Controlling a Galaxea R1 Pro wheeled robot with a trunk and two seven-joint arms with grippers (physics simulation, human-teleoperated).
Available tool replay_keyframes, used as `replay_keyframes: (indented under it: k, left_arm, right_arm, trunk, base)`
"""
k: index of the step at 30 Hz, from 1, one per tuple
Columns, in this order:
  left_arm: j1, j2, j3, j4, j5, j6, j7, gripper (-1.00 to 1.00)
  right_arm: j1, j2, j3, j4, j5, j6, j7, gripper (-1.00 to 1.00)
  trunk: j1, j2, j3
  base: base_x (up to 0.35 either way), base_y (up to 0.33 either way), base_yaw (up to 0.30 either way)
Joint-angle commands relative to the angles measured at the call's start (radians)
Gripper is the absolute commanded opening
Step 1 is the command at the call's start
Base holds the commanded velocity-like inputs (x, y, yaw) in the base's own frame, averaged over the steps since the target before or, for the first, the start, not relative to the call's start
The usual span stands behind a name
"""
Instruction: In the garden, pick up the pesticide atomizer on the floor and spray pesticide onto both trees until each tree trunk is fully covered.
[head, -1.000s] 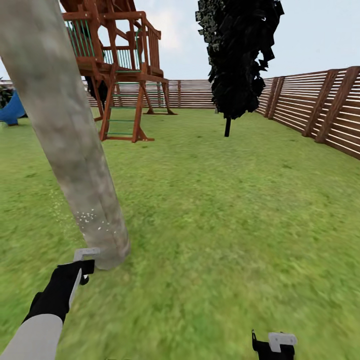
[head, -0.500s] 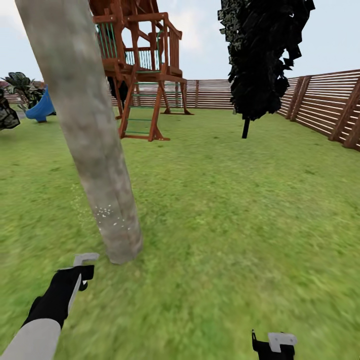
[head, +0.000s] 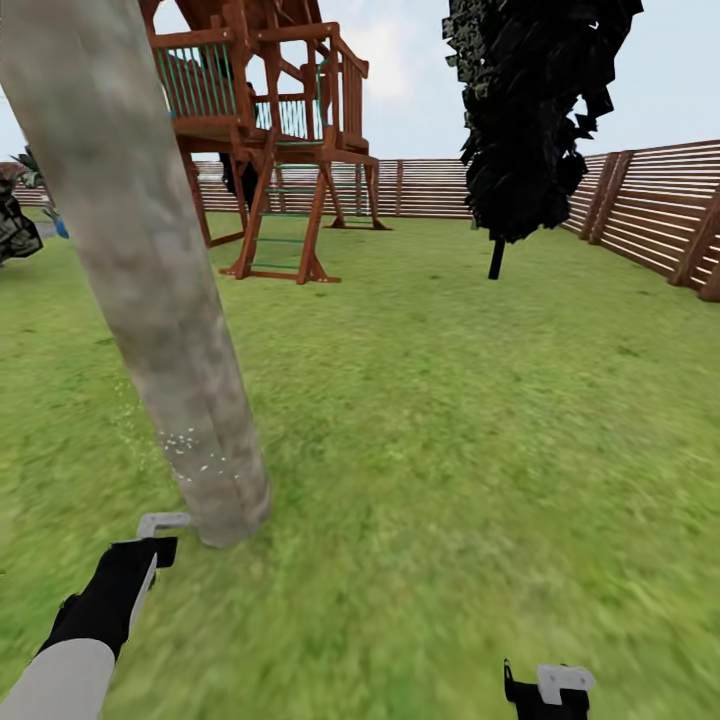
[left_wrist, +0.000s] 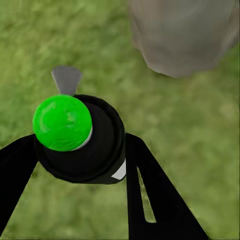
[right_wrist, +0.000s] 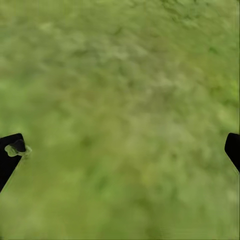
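One trunk (head: 150, 300) is under spray; my left gripper (left_wrist: 80, 165) clamps the green-capped atomizer (left_wrist: 75, 135), nozzle toward the trunk's base (white flecks low on the bark); right gripper (right_wrist: 120, 150) hangs spread, empty, over grass (right_wrist: 125, 90); next I'd sweep the nozzle higher.

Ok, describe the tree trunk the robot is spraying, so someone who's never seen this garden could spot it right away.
On the lawn, in front of the red wooden playset, a thick leaning column rises just past the left gripper. That is the tree trunk: smooth mottled grey-tan bark with white flecks near its base, far wider than the thin black stem of the dark conifer by the fence.
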Motion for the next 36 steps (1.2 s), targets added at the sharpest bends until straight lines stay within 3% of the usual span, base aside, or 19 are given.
replay_keyframes:
  k: [1, 6, 8, 10, 11, 13, 17, 25, 29, 36]
  left_arm:
    - [0.0, 0.001, 0.0, 0.0, -0.004, 0.0, 0.011, -1.0]
    - [0.0, -0.034, 0.005, 0.028, -0.003, -0.036, 0.012, -1.0]
    - [0.0, -0.064, -0.001, 0.03, -0.004, -0.047, 0.011, -1.0]
    - [-0.001, -0.072, -0.006, 0.023, -0.005, -0.052, 0.015, -1.0]
    - [-0.002, -0.074, -0.018, 0.02, -0.005, -0.053, 0.017, -1.0]
    - [-0.009, -0.079, -0.084, 0.017, -0.002, -0.054, 0.023, -1.0]
    - [-0.01, -0.11, -0.099, 0.018, -0.003, -0.109, 0.025, -1.0]
    - [-0.009, -0.115, -0.086, 0.016, -0.001, -0.122, 0.028, -1.0]
    - [-0.009, -0.116, -0.084, 0.016, 0.004, -0.121, 0.071, -1.0]
    - [-0.009, -0.112, -0.082, 0.017, 0.02, -0.119, 0.079, -1.0]
  right_arm:
    - [0.0, 0.0, 0.0, 0.0, 0.0, 0.0, 0.0, 1.0]
    - [0.0, 0.0, 0.0, 0.0, 0.0, 0.0, 0.0, 1.0]
    - [0.0, 0.0, 0.0, 0.0, 0.0, 0.0, 0.0, 1.0]
    - [0.0, 0.0, 0.0, 0.0, 0.0, 0.0, 0.0, 1.0]
    - [0.0, 0.0, 0.0, 0.001, 0.0, 0.0, 0.0, 1.0]
    - [0.0, 0.0, 0.0, 0.001, 0.001, 0.0, 0.001, 1.0]
    - [0.0, 0.0, 0.0, 0.001, 0.0, 0.0, 0.001, 1.0]
    - [0.0, 0.001, 0.001, 0.0, 0.0, 0.0, 0.0, 1.0]
    - [0.0, 0.002, 0.001, 0.001, 0.001, 0.0, 0.0, 1.0]
    - [0.0, 0.002, 0.002, 0.002, 0.001, 0.0, 0.0, 1.0]
  trunk:
    - [0.0, 0.0, 0.0]
    - [0.0, 0.0, 0.0]
    - [0.0, 0.0, 0.0]
    - [0.0, 0.0, 0.0]
    - [0.0, 0.0, 0.0]
    - [0.0, 0.0, 0.0]
    - [0.0, 0.0, 0.0]
    - [0.0, 0.0, 0.0]
    - [0.0, 0.0, 0.0]
    - [0.0, 0.0, 0.0]
  base:
    - [0.086, -0.012, 0.256]
    - [0.008, -0.001, 0.274]
    - [0.0, -0.113, 0.192]
    - [0.0, -0.238, 0.046]
    - [0.0, -0.259, 0.016]
    - [0.0, -0.269, 0.003]
    - [0.0, -0.271, 0.0]
    - [0.0, -0.273, 0.008]
    - [0.001, -0.273, 0.231]
    - [0.104, -0.272, 0.276]
